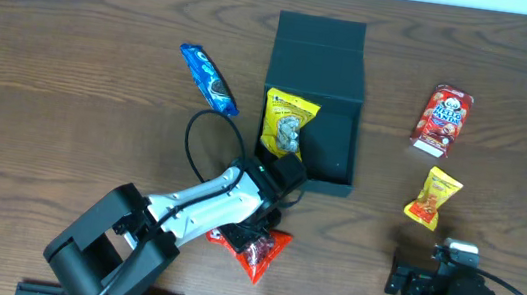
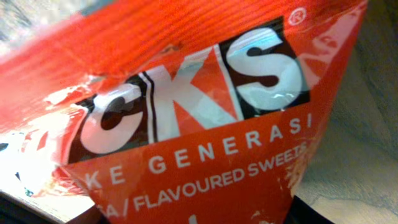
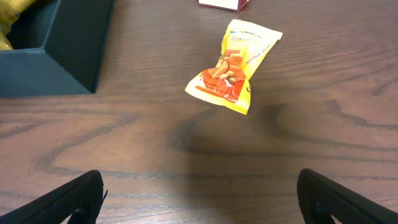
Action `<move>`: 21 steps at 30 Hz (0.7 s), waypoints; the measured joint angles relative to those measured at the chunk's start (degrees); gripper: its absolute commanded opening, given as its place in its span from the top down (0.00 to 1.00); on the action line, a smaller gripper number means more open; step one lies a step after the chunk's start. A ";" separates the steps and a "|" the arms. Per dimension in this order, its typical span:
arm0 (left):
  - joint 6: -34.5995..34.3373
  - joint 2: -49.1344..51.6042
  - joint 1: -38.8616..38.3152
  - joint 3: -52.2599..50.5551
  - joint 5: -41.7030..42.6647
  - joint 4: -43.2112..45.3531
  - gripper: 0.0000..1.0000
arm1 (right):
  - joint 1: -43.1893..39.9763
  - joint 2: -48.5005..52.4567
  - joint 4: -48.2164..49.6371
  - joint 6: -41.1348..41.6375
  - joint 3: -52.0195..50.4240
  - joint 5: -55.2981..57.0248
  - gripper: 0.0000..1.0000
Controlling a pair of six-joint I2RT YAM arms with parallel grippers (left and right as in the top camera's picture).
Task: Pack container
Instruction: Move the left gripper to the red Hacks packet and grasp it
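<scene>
Beside the open green container (image 1: pixel 330 141), I am holding my left claw (image 1: pixel 254 233) over the red snack packet (image 1: pixel 266 255) for packing; its grip is hidden, so I cannot tell.

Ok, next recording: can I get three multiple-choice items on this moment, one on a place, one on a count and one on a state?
1. Where is the larger yellow packet?
A) inside the container
B) outside it, on its right
C) between the right arm's fingers

2. How many packets are outside the container?
A) two
B) three
C) four

3. The right gripper is:
A) shut on a packet
B) open and empty
C) out of view

Key:
1 A: it lies within the box walls, at their left side.
2 C: the blue packet, the red box, the small yellow packet and the red packet at the left gripper.
3 B: its fingers stand wide apart with nothing between them.
</scene>
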 measured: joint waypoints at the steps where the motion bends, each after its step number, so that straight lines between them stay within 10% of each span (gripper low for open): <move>1: 0.04 -0.02 0.00 0.02 0.02 0.00 0.50 | 0.00 0.00 0.00 0.00 0.00 0.00 0.01; 21: 0.04 -0.87 0.33 0.13 1.05 -0.09 0.66 | 0.00 0.00 0.00 0.00 0.00 0.00 0.01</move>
